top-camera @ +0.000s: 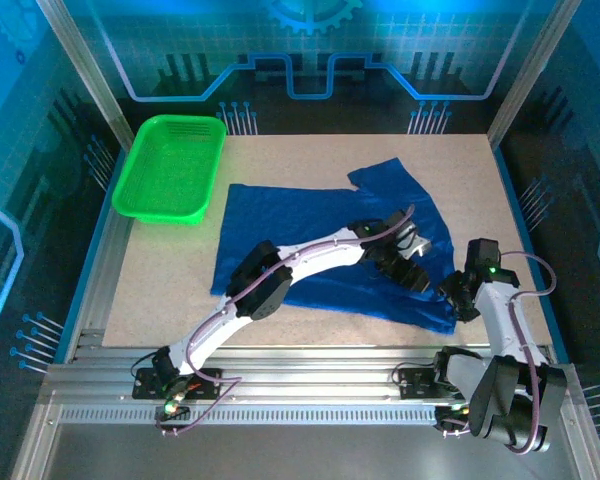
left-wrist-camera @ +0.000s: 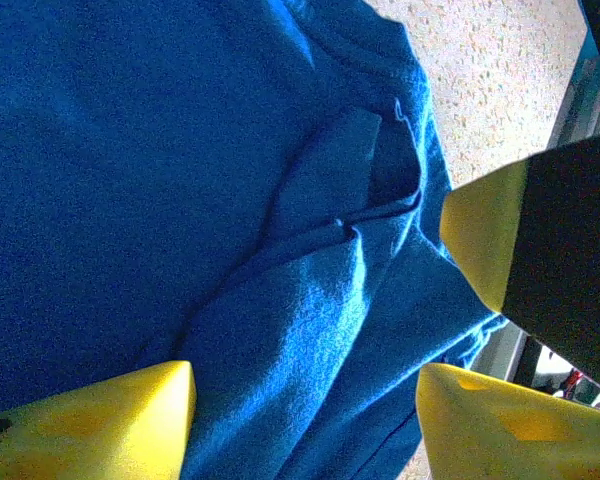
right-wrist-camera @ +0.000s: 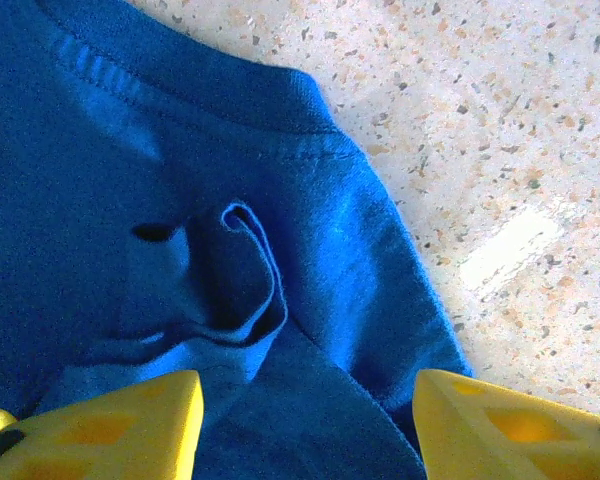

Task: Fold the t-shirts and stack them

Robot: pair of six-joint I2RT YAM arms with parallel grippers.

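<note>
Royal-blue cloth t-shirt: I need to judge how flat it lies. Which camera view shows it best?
The top external view: the royal-blue cloth t-shirt is seen nearly whole, spread on the table, partly under the left arm. Both wrist views give close-ups of wrinkled fabric near its edge.

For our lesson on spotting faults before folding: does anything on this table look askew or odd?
The shirt is not flat. Its near right corner is bunched into raised folds, and a flap at the far side juts out crookedly. No tear shows.
</note>
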